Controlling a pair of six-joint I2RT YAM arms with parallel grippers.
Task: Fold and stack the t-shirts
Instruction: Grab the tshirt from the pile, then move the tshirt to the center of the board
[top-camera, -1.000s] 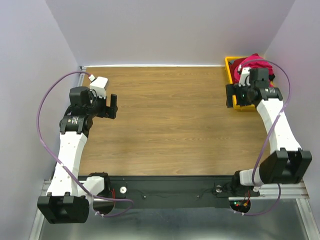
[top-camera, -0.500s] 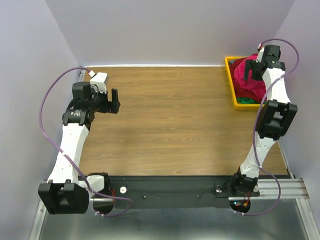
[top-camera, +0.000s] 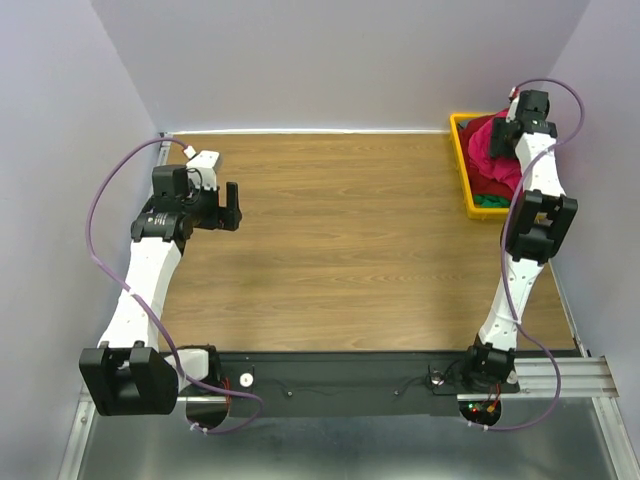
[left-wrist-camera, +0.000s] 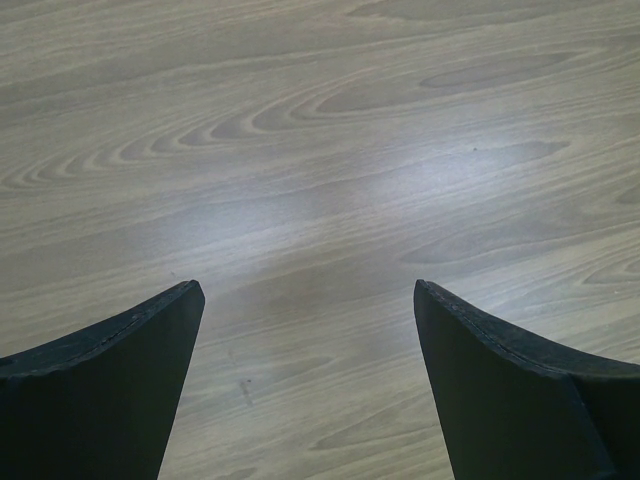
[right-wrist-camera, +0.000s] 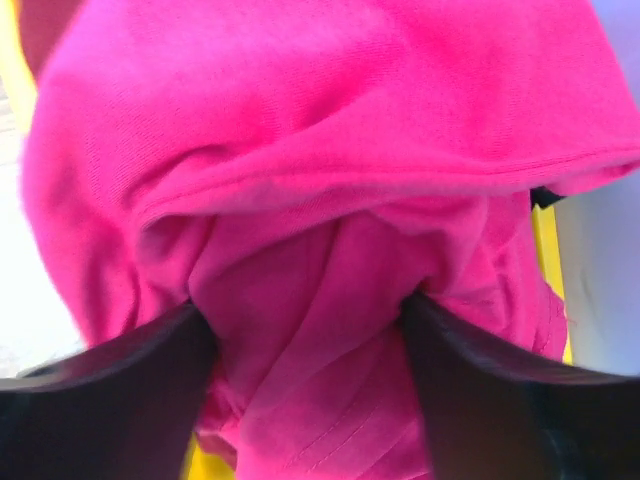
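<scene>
Pinkish-red jersey fills the right wrist view: the crimson t-shirt (right-wrist-camera: 330, 150), soft and fine-knit, is bunched into rounded folds, with a stitched hem showing above the middle of the picture. The right gripper (right-wrist-camera: 305, 310) is pushed into this heap. Its dark fingers (right-wrist-camera: 110, 390) are spread wide, with a bulge of cloth between them touching both inner faces. The fingers are blurred and cut off by the lower edge.

From above, the shirt mounds up out of the yellow bin (top-camera: 462, 172), a hard-walled plastic box at the far right corner of the bench (top-camera: 340, 240). Under the crimson lies a maroon t-shirt (top-camera: 500, 183), and a sliver of a green t-shirt (top-camera: 487, 201) shows at the bin's near end. How the shirts are layered deeper down is hidden, and the right arm covers part of the bin's right side.

The left gripper (left-wrist-camera: 305, 290) hangs over bare, glossy wood-grain laminate at the far left. Its matte black wedge-shaped fingers are wide apart and hold nothing.
</scene>
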